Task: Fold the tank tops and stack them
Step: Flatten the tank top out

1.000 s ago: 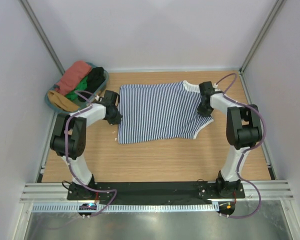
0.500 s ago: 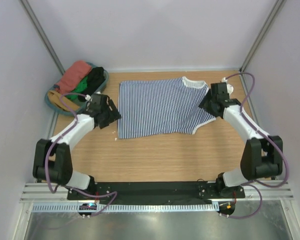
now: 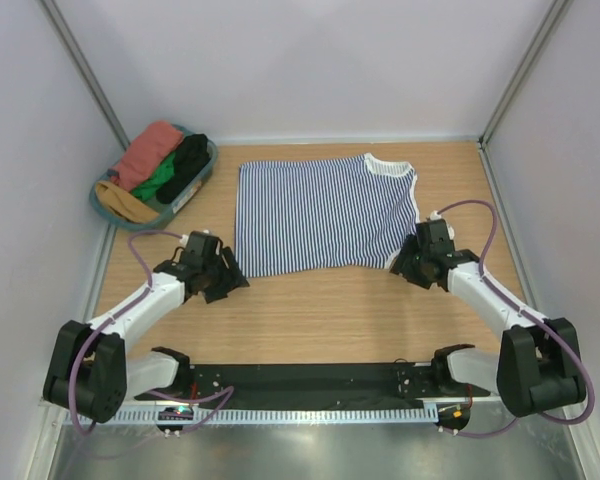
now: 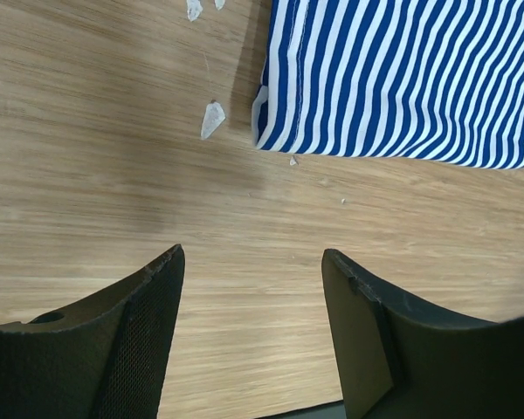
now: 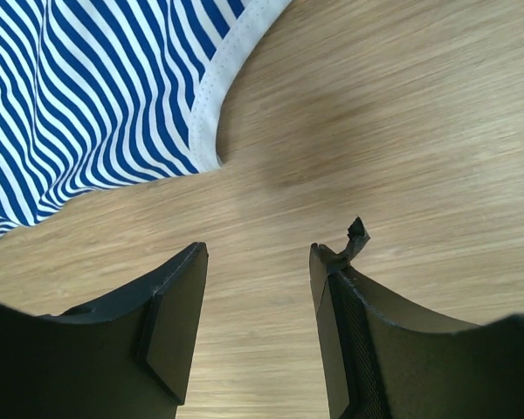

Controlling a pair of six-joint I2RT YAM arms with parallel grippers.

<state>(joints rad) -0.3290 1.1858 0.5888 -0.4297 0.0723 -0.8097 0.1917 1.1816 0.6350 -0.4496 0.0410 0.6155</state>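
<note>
My left gripper hangs low over the wooden table, just off the near left corner of the striped tank top. Its fingers stand apart with nothing but bare wood between them. In my left wrist view the corner of the top lies ahead of the tips, not touching them, and a few small white flecks sit on the wood beside its edge.

My right gripper is at the near right corner of the same top, also low over the table, and it too is spread and holding nothing. From the right wrist I see the white trim curving along the edge of the stripes, just ahead of my fingers and clear of them.

The striped top lies flat in the far middle of the table, its white neckline at the far right corner.

At the far left a basket holds bunched cloth: rust-red, green, black and mustard. I cannot tell whether the rust-red piece is the other tank top.
</note>
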